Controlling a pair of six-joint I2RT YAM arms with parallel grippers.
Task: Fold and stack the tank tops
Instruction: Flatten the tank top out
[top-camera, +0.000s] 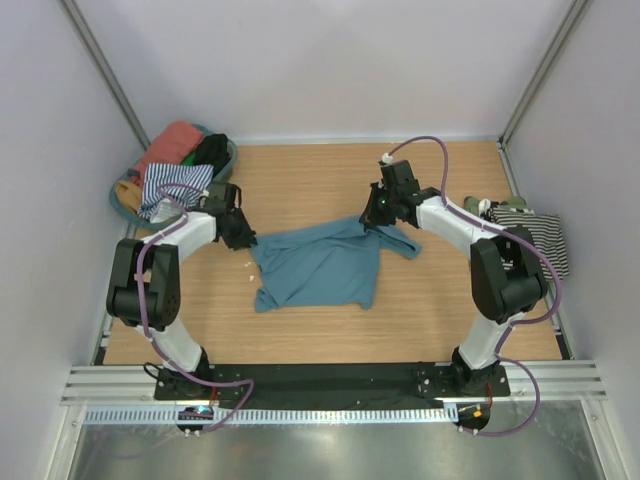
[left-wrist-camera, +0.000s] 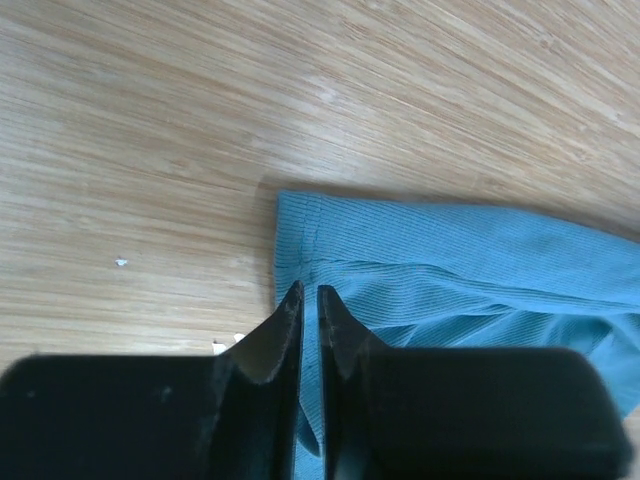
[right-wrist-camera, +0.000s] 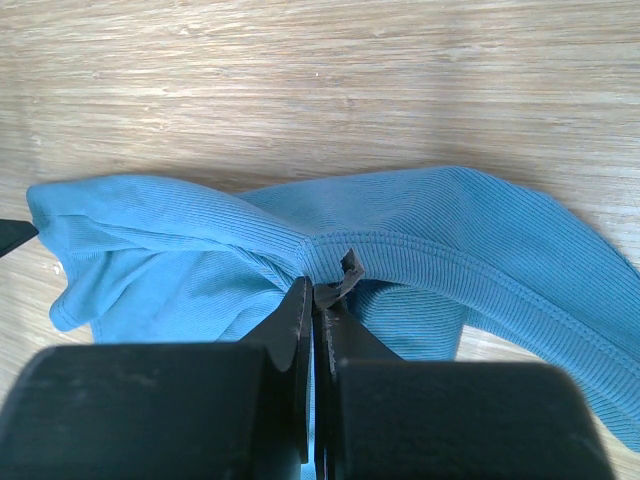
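Saw wooden table (top-camera: 440, 300) filling most of the top view. Saw teal tank top (top-camera: 320, 270) at table centre, mostly flat with rumpled edges, one strap trailing off toward 3 o'clock. Noted round teal basket (top-camera: 118, 205) at 10 o'clock of the table, against the left wall, heaped with more tops: coral top (top-camera: 170, 143) at its 12 o'clock, black top (top-camera: 212, 150) at its 2 o'clock, striped tank top (top-camera: 170, 185) draped over the near rim at 5 o'clock, mustard top (top-camera: 128, 190) at 8 o'clock. Saw second striped top (top-camera: 545, 235) at 3 o'clock of the table by the right wall, olive top (top-camera: 510, 205) touching it at its 11 o'clock. Found left gripper (top-camera: 243, 238) at 9 o'clock of the teal top; in left wrist view (left-wrist-camera: 308, 295) nearly closed over the ribbed left edge of the cloth (left-wrist-camera: 450, 260), only a thin slit with teal showing in it. Found right gripper (top-camera: 372, 222) at 1 o'clock of the teal top; in right wrist view (right-wrist-camera: 314, 290) clamped tight on the stitched hem (right-wrist-camera: 450, 230), cloth bunched up toward the tips. Spotted small grey tag (right-wrist-camera: 350, 270) sticking up just beside the right fingertips. Spotted white crumbs (top-camera: 247, 263) on bare wood at 8 o'clock of the top, also in left wrist view (left-wrist-camera: 120, 263).
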